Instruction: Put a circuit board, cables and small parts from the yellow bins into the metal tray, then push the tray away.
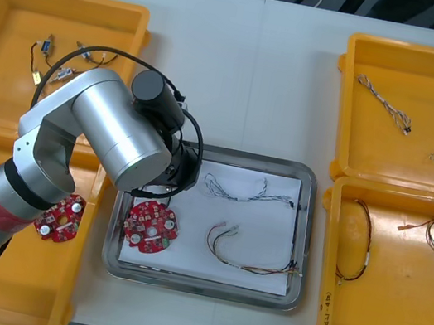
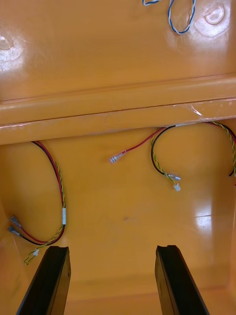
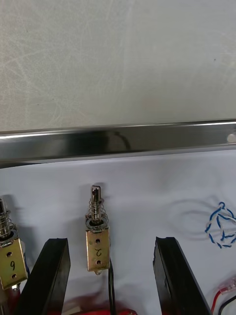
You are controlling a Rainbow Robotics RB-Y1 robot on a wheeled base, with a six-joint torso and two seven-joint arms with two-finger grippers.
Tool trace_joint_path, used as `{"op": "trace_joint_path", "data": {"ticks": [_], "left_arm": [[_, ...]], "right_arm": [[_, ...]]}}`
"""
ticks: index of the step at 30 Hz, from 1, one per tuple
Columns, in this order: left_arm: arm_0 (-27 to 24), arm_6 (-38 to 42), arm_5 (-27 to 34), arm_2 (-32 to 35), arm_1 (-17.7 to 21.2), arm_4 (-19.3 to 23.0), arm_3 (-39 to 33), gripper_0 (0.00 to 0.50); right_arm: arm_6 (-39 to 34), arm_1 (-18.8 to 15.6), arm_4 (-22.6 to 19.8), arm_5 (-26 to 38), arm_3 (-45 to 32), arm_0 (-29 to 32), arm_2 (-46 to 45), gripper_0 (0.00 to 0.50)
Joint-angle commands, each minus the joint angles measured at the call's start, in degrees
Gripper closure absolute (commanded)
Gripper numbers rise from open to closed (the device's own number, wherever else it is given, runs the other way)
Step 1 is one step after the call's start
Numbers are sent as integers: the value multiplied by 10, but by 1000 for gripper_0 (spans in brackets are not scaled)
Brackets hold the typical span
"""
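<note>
On the light table (image 1: pixel 249 76) sat the white-lined metal tray (image 1: pixel 203 288). My left gripper (image 3: pixel 110 240) hung spread-fingered around a small metal part (image 3: pixel 97 241) lying inside, my arm hiding both from above. My right gripper (image 2: pixel 110 248) gaped, empty, over red-and-yellow cables (image 2: pixel 56 197) in a yellow bin (image 2: pixel 118 98).

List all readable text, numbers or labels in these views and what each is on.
"2": on the small metal part between the open left gripper's fingers, in the metal tray.
"9", or 6 turned round: on the next small metal part beside it.
Print on the wall of the near right yellow bin, over which the open right gripper hangs: too small to read.
</note>
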Motion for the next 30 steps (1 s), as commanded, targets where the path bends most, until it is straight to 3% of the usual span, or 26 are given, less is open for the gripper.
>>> {"op": "trace_joint_path", "data": {"ticks": [1, 17, 23, 30], "left_arm": [[-20, 58, 39, 14, 4, 21, -34, 0], [-124, 46, 208, 171, 16, 128, -45, 0], [-154, 32, 208, 215, 51, 176, -43, 0], [-160, -27, 208, 261, 94, 206, -20, 0]], "right_arm": [[-21, 3, -4, -4, -2, 7, -17, 0], [-21, -3, -10, -5, -8, 7, -17, 0], [-16, -14, -12, -4, -10, 7, -18, 0], [-15, -38, -79, 2, -13, -16, -17, 0]]}}
